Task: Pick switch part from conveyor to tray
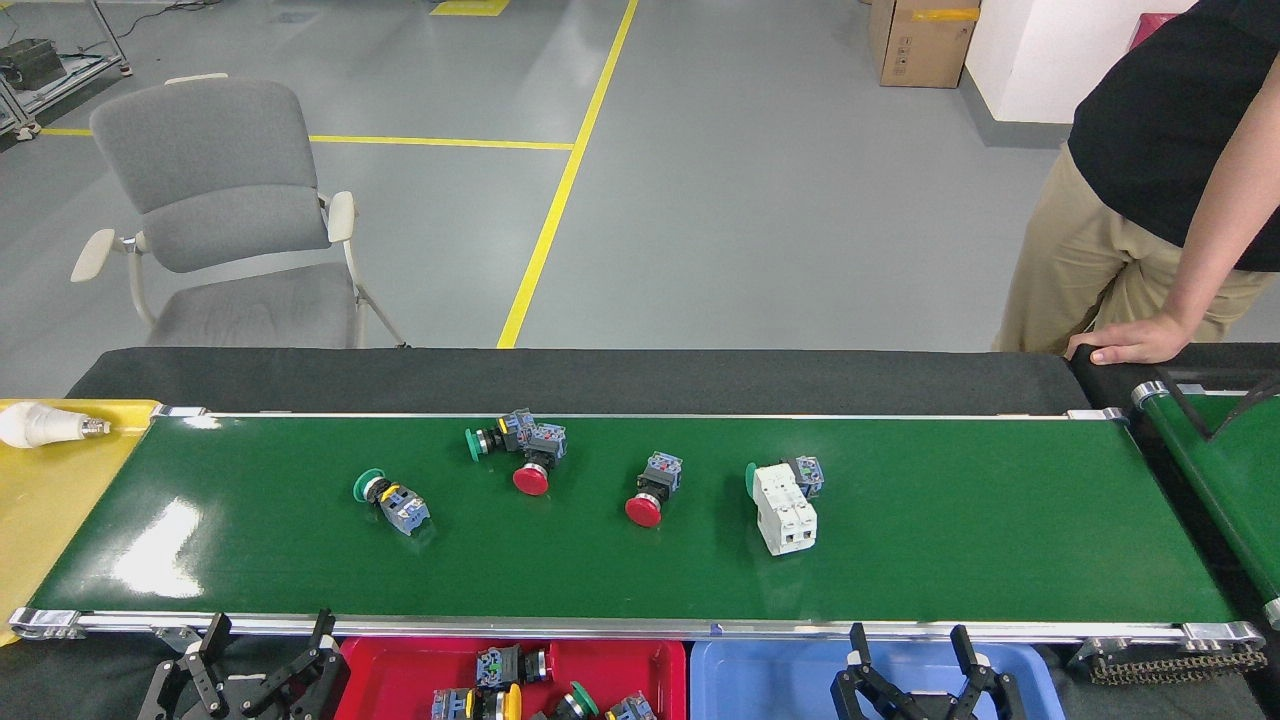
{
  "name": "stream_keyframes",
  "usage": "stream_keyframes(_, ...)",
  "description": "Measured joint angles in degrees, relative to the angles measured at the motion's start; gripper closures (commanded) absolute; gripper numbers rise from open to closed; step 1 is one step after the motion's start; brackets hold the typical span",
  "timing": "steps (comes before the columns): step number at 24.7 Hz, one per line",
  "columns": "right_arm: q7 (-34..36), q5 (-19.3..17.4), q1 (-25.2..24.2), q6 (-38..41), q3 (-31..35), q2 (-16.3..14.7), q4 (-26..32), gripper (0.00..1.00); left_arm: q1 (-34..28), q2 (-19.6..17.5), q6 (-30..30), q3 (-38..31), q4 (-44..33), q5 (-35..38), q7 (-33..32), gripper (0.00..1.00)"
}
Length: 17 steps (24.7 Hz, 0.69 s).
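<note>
Several switch parts lie on the green conveyor (1000, 540): a green-capped one (391, 500), a green and red pair (518, 448), a red-capped one (652, 490), and a green-capped one (800, 473) tucked behind a white breaker block (785, 508). Below the near rail, the red tray (625, 665) holds several more switch parts (510, 665). My left gripper (268, 650) is open at the bottom left, beside the red tray. My right gripper (910, 660) is open over the blue tray (760, 675). Both are empty.
A yellow tray (50, 500) with a white light bulb (40, 425) sits at the belt's left end. A person stands at the far right with a hand (1125, 350) on the table edge. A second green belt (1215, 470) starts at the right. A grey chair (230, 220) stands behind.
</note>
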State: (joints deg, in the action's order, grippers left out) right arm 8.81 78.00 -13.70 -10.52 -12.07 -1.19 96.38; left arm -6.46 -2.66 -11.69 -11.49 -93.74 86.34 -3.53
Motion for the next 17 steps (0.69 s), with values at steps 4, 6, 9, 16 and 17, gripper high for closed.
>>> stream_keyframes(4, -4.19, 0.48, 6.65, 0.61, -5.97, -0.02, -1.11, 0.00, 8.24, 0.00, 0.31, 1.46, 7.90, 0.77, -3.10, 0.00)
stream_keyframes(6, -7.65, 1.40, 10.77, 0.79, -8.91, 0.00, -3.25, 0.00, 11.16, 0.00, 0.55, 1.47, 10.79, 2.33, -3.60, 0.00)
stream_keyframes(9, -10.57, 2.41, 16.52, 0.89, -11.42, 0.94, -8.35, 0.00, 14.30, -0.01, 0.66, 1.47, 15.07, 3.12, -3.88, 0.00)
stream_keyframes(16, -11.65, 2.67, 27.59, 0.49, -13.20, 7.83, -21.87, 0.70, 22.25, -1.78, 4.29, 1.47, 27.07, 3.32, -4.08, 0.00)
stream_keyframes(17, -11.78, 2.67, 28.30, 0.47, -13.78, 7.82, -22.87, 0.79, 23.38, -2.47, 5.50, 1.47, 29.26, 3.32, -4.16, 0.01)
